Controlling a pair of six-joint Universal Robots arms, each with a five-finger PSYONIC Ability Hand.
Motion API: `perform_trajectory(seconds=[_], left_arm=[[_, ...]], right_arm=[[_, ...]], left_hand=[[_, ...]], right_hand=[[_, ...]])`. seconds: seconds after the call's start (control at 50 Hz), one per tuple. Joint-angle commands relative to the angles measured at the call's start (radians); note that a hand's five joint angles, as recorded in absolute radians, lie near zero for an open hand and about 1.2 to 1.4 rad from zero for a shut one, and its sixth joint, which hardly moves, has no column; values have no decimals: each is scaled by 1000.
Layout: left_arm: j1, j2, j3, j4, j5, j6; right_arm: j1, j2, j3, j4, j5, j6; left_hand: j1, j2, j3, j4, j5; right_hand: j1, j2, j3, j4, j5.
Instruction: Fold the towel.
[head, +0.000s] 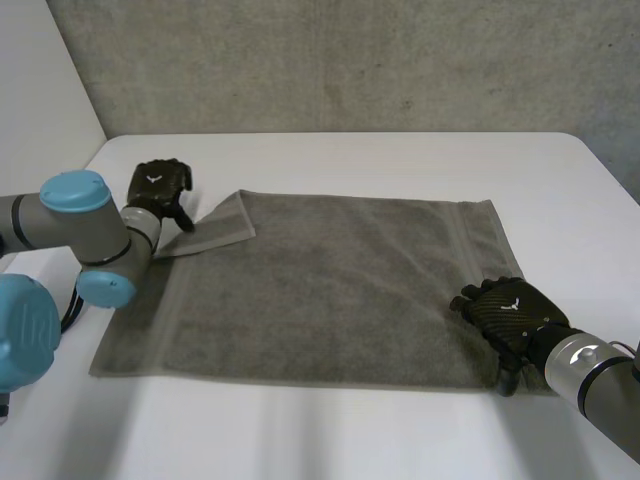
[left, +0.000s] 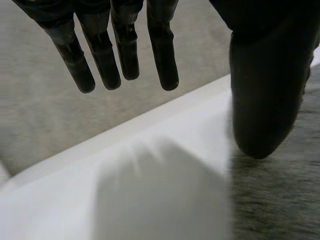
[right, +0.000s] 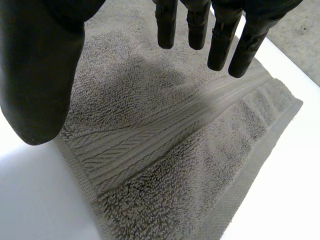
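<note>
A: Currently, which step applies?
B: Grasping. The towel (head: 330, 290) lies flat on the surface (head: 350, 160), far-left corner flipped over. Your left hand (head: 160, 190) and right hand (head: 510, 310), both unclenched, sit at diagonal corners; pinch the cloth next.

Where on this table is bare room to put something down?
Bare table lies behind the towel up to the far edge, and right of it. Crowded: left hand at the far-left corner, right hand at the near-right.
</note>
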Motion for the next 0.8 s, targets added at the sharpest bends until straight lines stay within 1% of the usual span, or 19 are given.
perform_trajectory(seconds=[0.02,0.12,0.16,0.22,0.24,0.26,0.28,0.3,0.34,0.42,0.44,0.48,0.5,0.54,0.56,0.6,0.62,0.68,0.8], left_arm=[[2,-45,97,-26,-153,-3],[2,18,9,-68,-152,-7],[0,124,-117,-89,-144,-7],[0,186,-199,-97,-127,-7],[0,271,-309,-101,-89,-7],[0,272,-310,-101,-89,-7],[0,369,-430,-103,-34,-4],[0,370,-431,-103,-33,-3],[9,520,-620,-106,64,6],[25,637,-757,-109,150,15],[25,637,-758,-109,151,15],[87,747,-897,-123,233,77],[87,748,-897,-123,233,78],[150,823,-983,-155,273,171],[150,823,-983,-155,273,171],[195,878,-1058,-205,293,290],[195,878,-1058,-206,293,291],[225,949,-1152,-278,299,458],[250,964,-1224,-273,301,518]], right_arm=[[1,-6,0,2,-1,0],[1,-9,-3,2,-1,0],[1,-12,-5,4,-1,0],[1,-22,-14,10,4,3],[-5,-41,-20,11,2,11],[-13,-69,-20,11,2,14],[-13,-69,-20,11,2,14],[-14,-98,-20,11,2,15],[-15,-123,-18,13,2,17],[-16,-169,-17,20,-4,17],[-16,-178,-14,25,-8,17],[-16,-187,-12,31,-9,15],[-16,-189,-11,40,-10,14],[-16,-189,-12,57,-10,14],[-16,-189,-12,57,-10,14],[-16,-189,-12,111,-18,6],[-16,-189,-12,111,-18,6],[-19,-189,-20,163,-21,0],[-19,-189,-14,177,-21,-35]], left_hand=[[6,16,16,15,6],[-17,-8,-8,-8,-17],[-17,-8,-8,-8,-17],[-20,-11,-11,-11,-20],[-17,-8,-8,-8,-17],[-17,-8,-8,-8,-17],[-8,1,1,0,-9],[-8,1,1,1,-9],[-3,7,7,6,-3],[6,16,16,15,6],[6,16,16,15,6],[6,16,16,15,6],[6,16,16,15,6],[6,16,16,15,6],[6,16,16,15,6],[6,16,16,15,6],[6,16,16,15,6],[0,10,10,9,0],[-5,4,4,3,-6]], right_hand=[[-58,-76,-72,-80,-57],[-58,-76,-72,-80,-57],[-58,-76,-72,-80,-57],[-58,-76,-72,-80,-57],[-58,-76,-72,-80,-57],[-58,-76,-72,-80,-57],[-58,-76,-72,-80,-57],[-58,-76,-72,-80,-57],[-58,-76,-72,-80,-57],[-58,-76,-72,-80,-57],[-58,-76,-72,-80,-57],[-58,-76,-72,-80,-57],[-58,-76,-72,-80,-57],[-58,-76,-72,-80,-57],[-58,-76,-72,-80,-57],[-58,-76,-72,-80,-57],[-58,-76,-72,-80,-57],[-58,-76,-72,-80,-57],[-58,-76,-72,-80,-57]])
